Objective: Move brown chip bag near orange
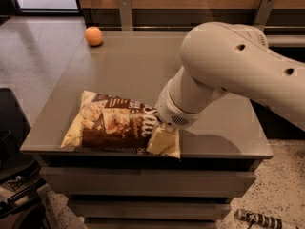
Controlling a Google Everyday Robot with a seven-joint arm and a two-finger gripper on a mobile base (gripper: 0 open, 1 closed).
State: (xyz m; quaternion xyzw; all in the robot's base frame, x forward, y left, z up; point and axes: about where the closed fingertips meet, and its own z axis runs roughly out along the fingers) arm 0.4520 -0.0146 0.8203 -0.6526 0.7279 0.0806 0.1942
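Note:
The brown chip bag (114,125) lies at the front edge of the grey table (143,66), dark brown in the middle with cream ends. My gripper (164,129) comes down on the bag's right end and is closing on it; the wrist hides most of the grip. The bag's cream right end (164,144) sticks out below the wrist. The orange (93,36) sits at the table's far left corner, well away from the bag.
The table's front edge (143,154) runs right under the bag. A wooden wall with metal brackets (125,11) stands behind the table. A dark object (12,142) is on the floor to the left. My arm (238,66) covers the table's right side.

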